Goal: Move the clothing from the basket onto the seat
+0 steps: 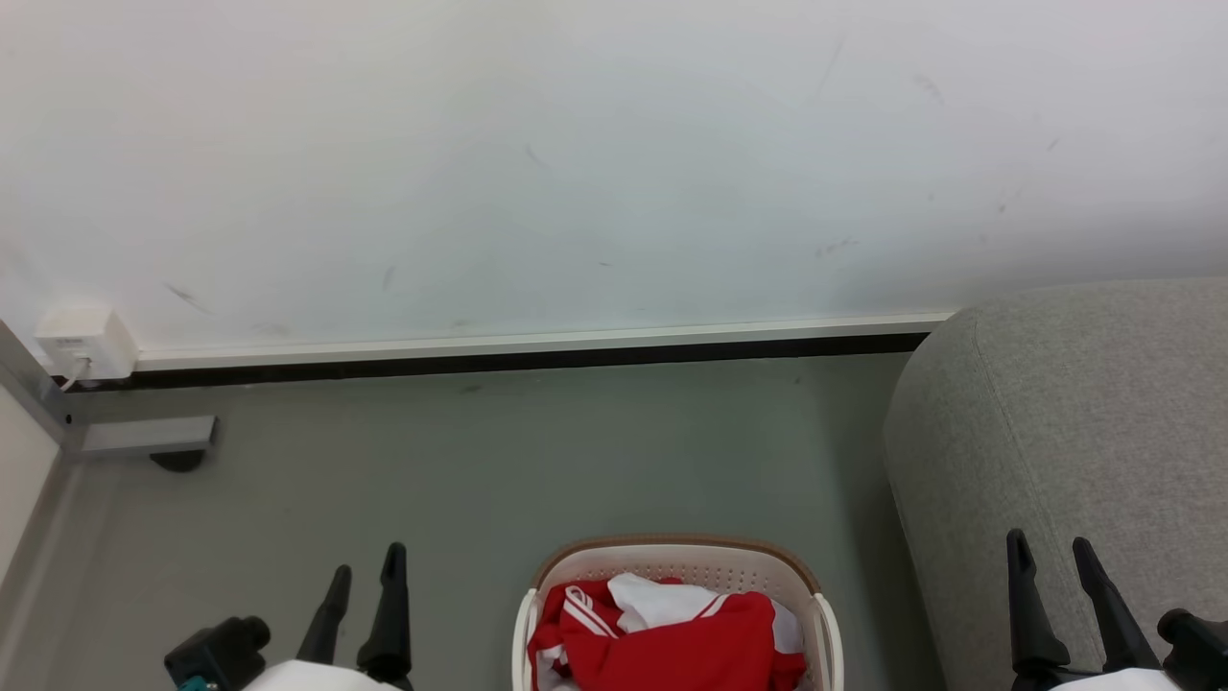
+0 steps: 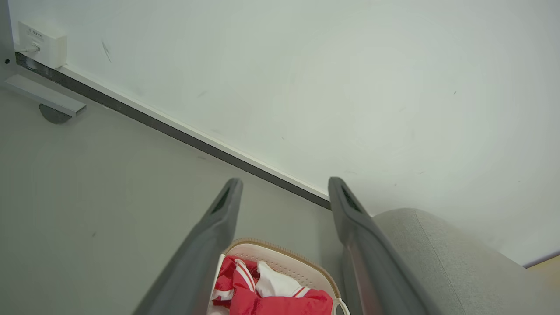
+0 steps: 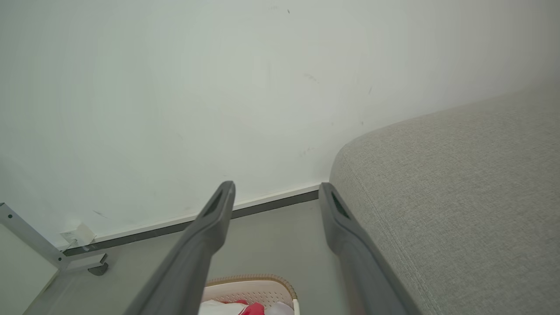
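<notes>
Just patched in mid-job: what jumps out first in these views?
The red clothing with white stripes, piled in the cream laundry basket at the bottom centre of the head view, stands out against the grey-green floor. To its right bulks the light-grey sofa. The left gripper and right gripper hang open and empty at the lower corners.

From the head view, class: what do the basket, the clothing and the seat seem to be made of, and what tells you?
The basket looks like cream moulded plastic: smooth wall with rows of small holes. The clothing is soft red-and-white fabric, perhaps synthetic: it lies crumpled. The seat is light-grey woven upholstery: grainy weave, a seam.
</notes>
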